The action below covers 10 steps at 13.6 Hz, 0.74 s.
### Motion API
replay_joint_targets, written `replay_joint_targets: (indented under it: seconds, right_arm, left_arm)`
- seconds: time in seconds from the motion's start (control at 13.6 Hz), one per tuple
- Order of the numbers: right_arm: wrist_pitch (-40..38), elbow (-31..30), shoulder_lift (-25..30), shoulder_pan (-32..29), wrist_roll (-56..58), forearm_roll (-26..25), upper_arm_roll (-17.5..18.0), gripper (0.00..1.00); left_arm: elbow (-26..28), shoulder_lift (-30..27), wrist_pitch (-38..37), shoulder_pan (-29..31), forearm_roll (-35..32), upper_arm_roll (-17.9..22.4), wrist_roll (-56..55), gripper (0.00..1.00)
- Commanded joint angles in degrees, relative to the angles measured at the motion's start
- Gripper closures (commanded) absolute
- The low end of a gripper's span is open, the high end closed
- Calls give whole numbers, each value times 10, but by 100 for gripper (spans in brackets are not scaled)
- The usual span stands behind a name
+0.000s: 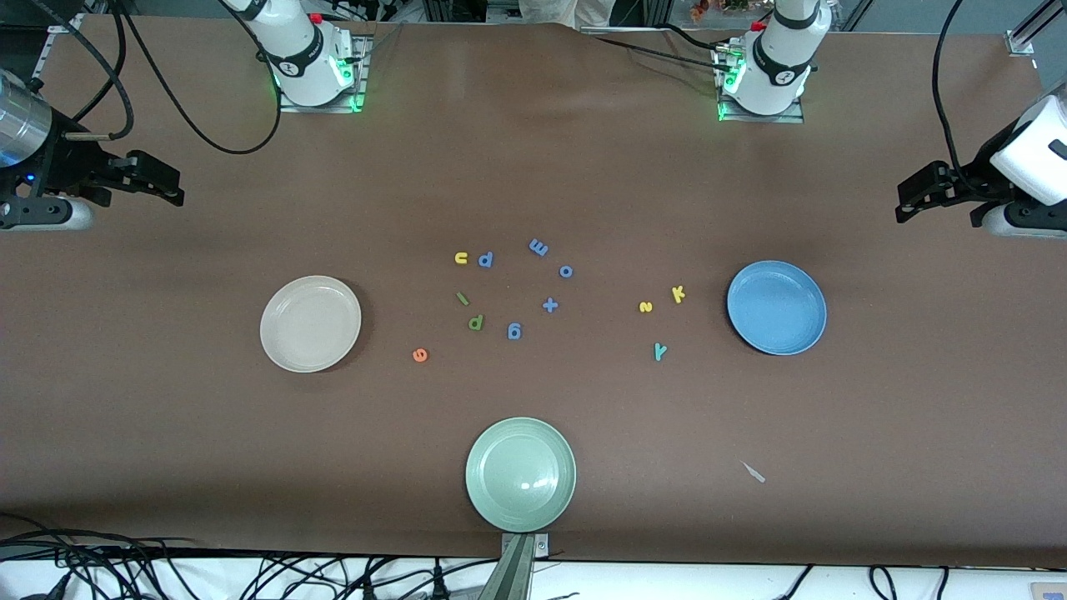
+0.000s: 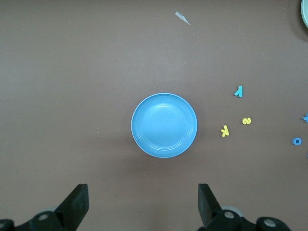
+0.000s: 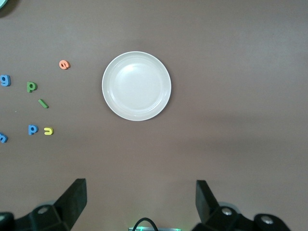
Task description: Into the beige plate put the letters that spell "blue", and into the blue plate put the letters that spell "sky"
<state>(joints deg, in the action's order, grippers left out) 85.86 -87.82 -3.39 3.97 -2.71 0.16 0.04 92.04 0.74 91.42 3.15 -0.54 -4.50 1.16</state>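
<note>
Jaws wide, empty on both: left gripper (image 2: 140, 204) over blue plate (image 1: 776, 307), right gripper (image 3: 139, 202) over beige plate (image 1: 310, 323). Both waiting. Foam letters scattered between plates on counter (image 1: 167, 450); orange "e" (image 1: 419, 355) nearest beige. Looks light, squashy, flat; pinch across edges.

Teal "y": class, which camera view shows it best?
The left wrist view: the teal "y" looks largest there, beside the blue plate. The front view shows it smaller; the right wrist view misses it.
</note>
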Motion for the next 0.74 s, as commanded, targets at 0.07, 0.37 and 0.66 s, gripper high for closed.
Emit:
replay_joint_targets:
  seconds: [0.07, 0.37, 0.66]
  right_arm:
    - [4, -6, 5, -2, -5, 9, 2, 0]
    - [0, -6, 5, 2, -5, 5, 4, 0]
    - [4, -7, 2, 3, -6, 12, 6, 0]
  left_arm:
    - [-18, 8, -8, 5, 11, -2, 6, 0]
    - [-18, 8, -8, 4, 11, -3, 6, 0]
    - [-19, 8, -8, 4, 5, -4, 4, 0]
